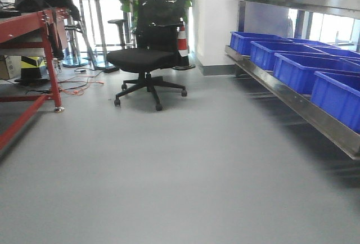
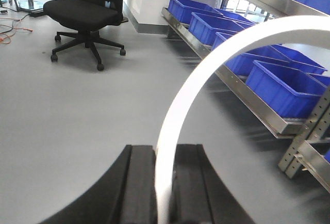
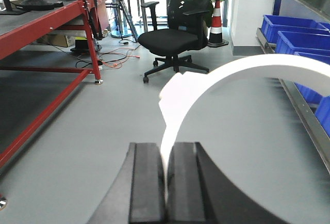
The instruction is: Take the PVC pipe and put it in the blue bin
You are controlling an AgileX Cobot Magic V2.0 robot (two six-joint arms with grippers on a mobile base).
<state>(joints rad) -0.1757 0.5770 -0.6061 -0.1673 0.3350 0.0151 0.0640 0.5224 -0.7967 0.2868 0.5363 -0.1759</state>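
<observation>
In the left wrist view, a white curved PVC pipe [image 2: 176, 108] rises from between the black fingers of my left gripper [image 2: 165, 152], which is shut on it, and arcs up to the right. In the right wrist view, a white curved PVC pipe [image 3: 185, 92] is likewise pinched in my right gripper [image 3: 166, 149] and bends off to the right. Whether these are one piece or two I cannot tell. Several blue bins [image 1: 292, 67] sit in a row on a low steel shelf along the right wall, also seen as blue bins [image 2: 283, 82] and blue bins [image 3: 304, 41]. Neither gripper shows in the front view.
A black office chair [image 1: 147, 58] stands on the grey floor ahead. A red-framed workbench [image 1: 34, 30] runs along the left. A traffic cone [image 1: 183, 44] stands behind the chair, and loose cables [image 1: 79, 84] lie on the floor near the bench leg. The steel shelf rail [image 1: 304, 112] juts out at the right.
</observation>
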